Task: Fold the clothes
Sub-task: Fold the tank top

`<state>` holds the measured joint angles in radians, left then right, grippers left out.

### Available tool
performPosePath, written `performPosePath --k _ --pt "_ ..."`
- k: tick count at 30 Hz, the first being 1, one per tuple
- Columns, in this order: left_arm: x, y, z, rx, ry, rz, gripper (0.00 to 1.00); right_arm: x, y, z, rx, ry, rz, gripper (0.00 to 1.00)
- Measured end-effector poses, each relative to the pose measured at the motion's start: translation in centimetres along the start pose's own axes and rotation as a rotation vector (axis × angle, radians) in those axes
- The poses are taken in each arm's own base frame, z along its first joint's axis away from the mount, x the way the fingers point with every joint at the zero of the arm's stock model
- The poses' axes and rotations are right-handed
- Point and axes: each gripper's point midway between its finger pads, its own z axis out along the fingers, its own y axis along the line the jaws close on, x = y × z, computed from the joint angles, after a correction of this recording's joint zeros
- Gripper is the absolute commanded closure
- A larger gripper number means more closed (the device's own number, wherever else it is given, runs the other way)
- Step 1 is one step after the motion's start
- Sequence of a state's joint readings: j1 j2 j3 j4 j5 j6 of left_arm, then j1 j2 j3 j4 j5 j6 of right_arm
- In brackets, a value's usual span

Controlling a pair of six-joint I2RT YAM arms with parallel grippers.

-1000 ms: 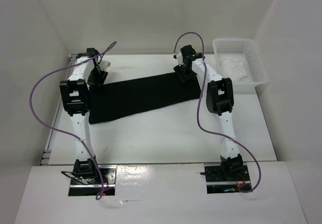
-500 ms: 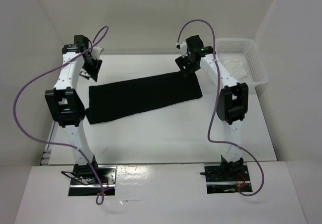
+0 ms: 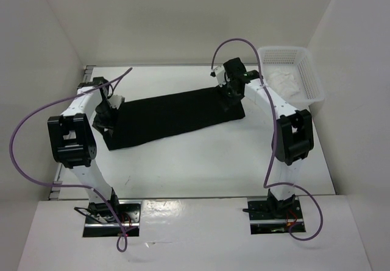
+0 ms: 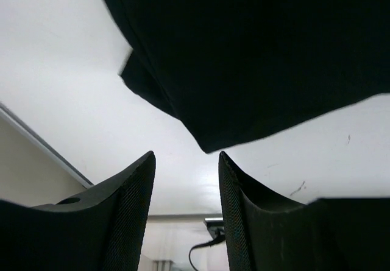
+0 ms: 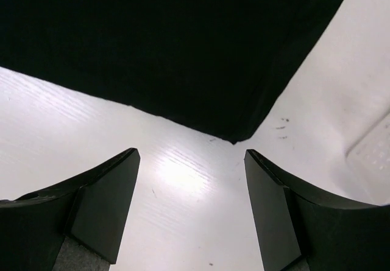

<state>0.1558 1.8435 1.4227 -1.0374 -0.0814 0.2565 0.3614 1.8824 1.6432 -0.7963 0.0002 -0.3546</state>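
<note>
The clothes (image 3: 173, 116), a black T-shirt folded into a long strip, lie slanted across the middle of the white table (image 3: 201, 167). My left gripper (image 3: 105, 116) hangs over the strip's left end. In the left wrist view that gripper (image 4: 186, 161) is open, with nothing between its fingers, and a corner of the clothes (image 4: 256, 58) lies just beyond the tips. At the strip's right end is my right gripper (image 3: 231, 95). The right wrist view shows this gripper (image 5: 190, 158) wide open over bare table, just short of the clothes' (image 5: 152, 39) corner.
A white mesh basket (image 3: 314, 85) holding white fabric (image 3: 283, 82) stands at the back right, close to the right arm. A metal rail (image 3: 61, 167) runs along the table's left edge. White walls enclose the table on three sides.
Both arms have swung in and risen over the two ends of the black strip. The left gripper came from the back left corner. The right jaws have opened wider.
</note>
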Motion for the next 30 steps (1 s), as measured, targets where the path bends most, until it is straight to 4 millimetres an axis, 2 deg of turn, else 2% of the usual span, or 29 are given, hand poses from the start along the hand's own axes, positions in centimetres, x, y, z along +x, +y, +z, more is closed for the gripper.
performPosePath --k 4,8,10,12,14,20,26,30 --pt "-2.3 1.1 -0.9 -0.031 -0.086 -0.039 0.47 -0.5 0.0 0.9 0.003 -0.013 -0.001 0.22" --pt "-6.7 3.2 -2.7 -0.077 -0.229 -0.099 0.47 -2.0 -1.1 2.4 0.021 -0.039 0.017 0.22" --pt "-8.8 4.0 -2.9 -0.091 -0.28 -0.124 0.47 -3.1 -2.2 3.3 0.037 -0.061 0.032 0.22" --pt "-10.2 4.5 -2.3 -0.095 -0.303 -0.143 0.47 -4.1 -3.3 4.2 0.053 -0.079 0.047 0.22" --pt "-10.8 4.6 -1.1 -0.092 -0.296 -0.151 0.47 -5.2 -4.5 5.0 0.068 -0.101 0.061 0.22" --pt "-11.6 4.6 1.9 -0.075 -0.259 -0.163 0.47 -5.8 -6.8 6.4 0.069 -0.12 0.111 0.22" --pt "-13.8 5.5 2.7 -0.081 -0.308 -0.177 0.47 -6.6 -8.4 6.7 0.069 -0.143 0.141 0.22" --pt "-15.7 6.4 3.0 -0.084 -0.352 -0.182 0.47 -6.5 -8.3 6.8 0.061 -0.137 0.141 0.22"
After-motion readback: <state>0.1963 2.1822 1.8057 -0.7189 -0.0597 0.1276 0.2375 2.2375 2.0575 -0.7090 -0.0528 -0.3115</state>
